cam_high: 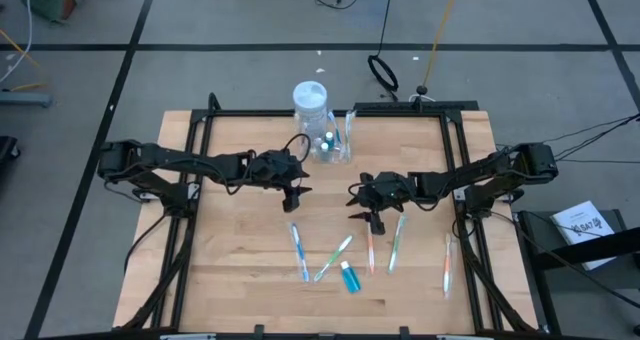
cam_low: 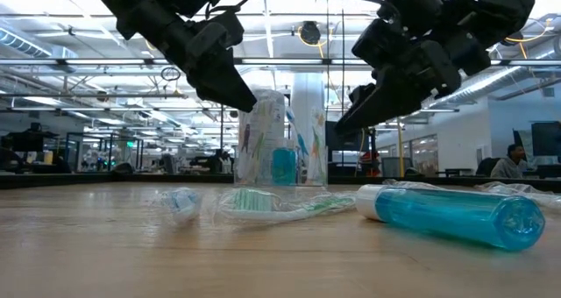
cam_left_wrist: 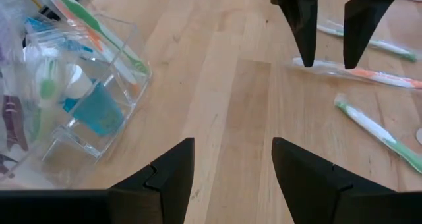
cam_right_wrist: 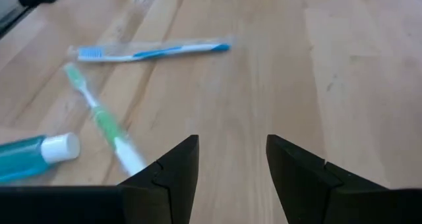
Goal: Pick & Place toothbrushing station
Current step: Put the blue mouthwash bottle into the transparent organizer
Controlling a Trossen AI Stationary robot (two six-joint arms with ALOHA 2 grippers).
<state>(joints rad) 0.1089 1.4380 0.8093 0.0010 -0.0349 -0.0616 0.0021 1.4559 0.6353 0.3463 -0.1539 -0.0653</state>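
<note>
Clear organizer (cam_high: 333, 145): stands at the far centre of the table (cam_high: 240, 280), just right of the white-lidded jar (cam_high: 311, 105); it already holds a teal tube (cam_left_wrist: 99, 112) and at least one toothbrush.
Loose toothbrushes: a blue one (cam_high: 299, 250), a green one (cam_high: 333, 258), an orange one (cam_high: 370, 245), another green one (cam_high: 396, 242) and one at the far right (cam_high: 447, 263) lie flat in the near half, apart from the organizer.
Loose teal tube (cam_high: 349, 277): lies on its side near the front, beside a green brush.
Left gripper (cam_high: 293, 194): raised near the organizer's left, fingers spread, holding nothing.
Right gripper (cam_high: 368, 218): above the orange toothbrush's far end, fingers spread, holding nothing.
Risk: the brushes appear wrapped in clear film and lie flat, so a pinch could slip or drag one; the two grippers hang near each other and could collide.
Writing: paper off the table at right (cam_high: 583, 223) bears print too small to read.
</note>
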